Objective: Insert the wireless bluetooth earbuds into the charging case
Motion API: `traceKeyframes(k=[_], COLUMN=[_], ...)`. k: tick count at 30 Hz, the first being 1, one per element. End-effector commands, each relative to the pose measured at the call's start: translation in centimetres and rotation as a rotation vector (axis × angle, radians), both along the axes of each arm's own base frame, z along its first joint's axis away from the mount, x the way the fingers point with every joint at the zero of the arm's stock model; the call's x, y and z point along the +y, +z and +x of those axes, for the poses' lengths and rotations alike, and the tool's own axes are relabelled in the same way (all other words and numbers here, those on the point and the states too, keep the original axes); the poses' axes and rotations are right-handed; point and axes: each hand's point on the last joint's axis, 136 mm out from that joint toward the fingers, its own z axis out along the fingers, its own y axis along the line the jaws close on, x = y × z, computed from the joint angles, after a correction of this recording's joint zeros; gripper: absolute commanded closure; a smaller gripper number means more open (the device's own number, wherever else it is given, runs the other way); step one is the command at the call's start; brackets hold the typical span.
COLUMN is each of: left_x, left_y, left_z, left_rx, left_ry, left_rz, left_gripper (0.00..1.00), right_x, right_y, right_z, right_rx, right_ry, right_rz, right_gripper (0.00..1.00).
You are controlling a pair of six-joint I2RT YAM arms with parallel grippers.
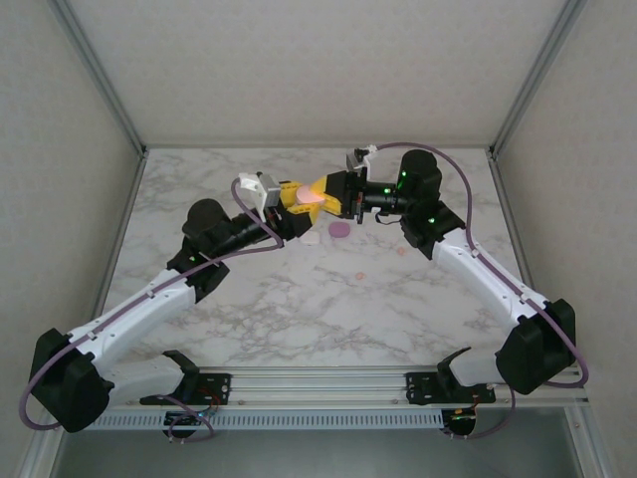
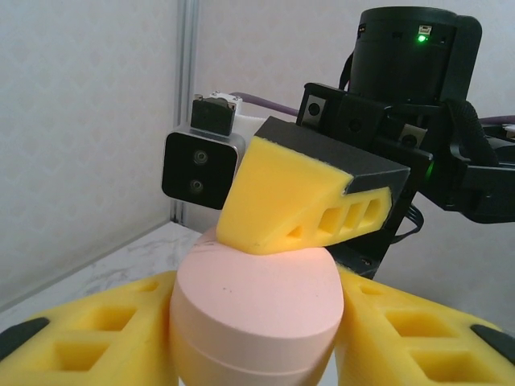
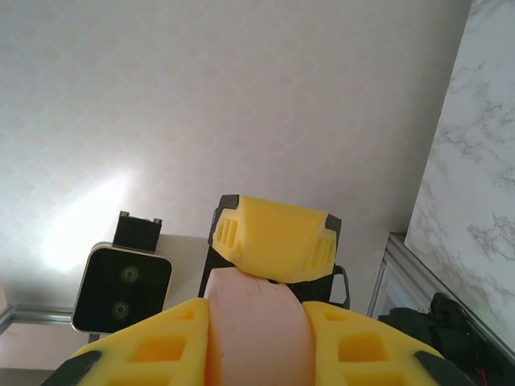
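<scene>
A peach-pink charging case (image 2: 253, 310) sat clamped in the left gripper (image 2: 253, 338), raised over the far middle of the table (image 1: 299, 309). The right gripper (image 3: 257, 346) pinched it too, crosswise. Its seam looked closed to me. Two tiny pink earbuds (image 1: 358, 274) lay on the marble nearer the centre, well apart from the case. I judged nothing inserted yet, with opening and loading both left.

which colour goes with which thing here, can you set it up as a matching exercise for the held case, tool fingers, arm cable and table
Things:
1 held case
2 tool fingers
3 arm cable
4 table

Colours:
a purple
b white with grey veins
c pink
d yellow

Pairs: 1-c, 2-d, 3-a, 4-b
</scene>
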Motion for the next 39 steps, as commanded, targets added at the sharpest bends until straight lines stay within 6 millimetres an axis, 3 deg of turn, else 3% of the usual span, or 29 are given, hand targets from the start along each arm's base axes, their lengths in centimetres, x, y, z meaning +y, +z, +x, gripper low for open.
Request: traceKeyframes(k=[1, 16, 21, 27, 31, 39], left_x=[-0.5, -0.7, -0.7, -0.7, -0.7, -0.7], left_y=[1.5, 0.6, 1.0, 0.8, 0.5, 0.7], left_z=[-0.8, -0.8, -0.8, -0.9, -0.8, -1.0], left_rx=[-0.038, -0.044, -0.052, -0.047, -0.044, -0.054], left_ry=[-0.043, -0.045, -0.045, -0.054, -0.049, -0.055], left_rz=[-0.003, 0.053, 0.044, 0.051, 0.062, 0.059], left_gripper=[0.56, 0.47, 0.49, 0.58, 0.51, 0.52], right_x=[-0.1, -0.3, -0.3, -0.2, -0.3, -0.2], right_y=[1.1, 1.7, 1.5, 1.2, 1.5, 1.3], right_z=[-0.8, -0.7, -0.6, -0.7, -0.6, -0.6], right_rx=[-0.04, -0.037, -0.033, -0.025, -0.027, -0.018], right_ry=[0.009, -0.006, -0.008, -0.006, -0.007, -0.007], right_rz=[0.022, 0.039, 0.037, 0.033, 0.044, 0.042], right_gripper=[0.9, 0.88, 0.88, 0.88, 0.88, 0.88])
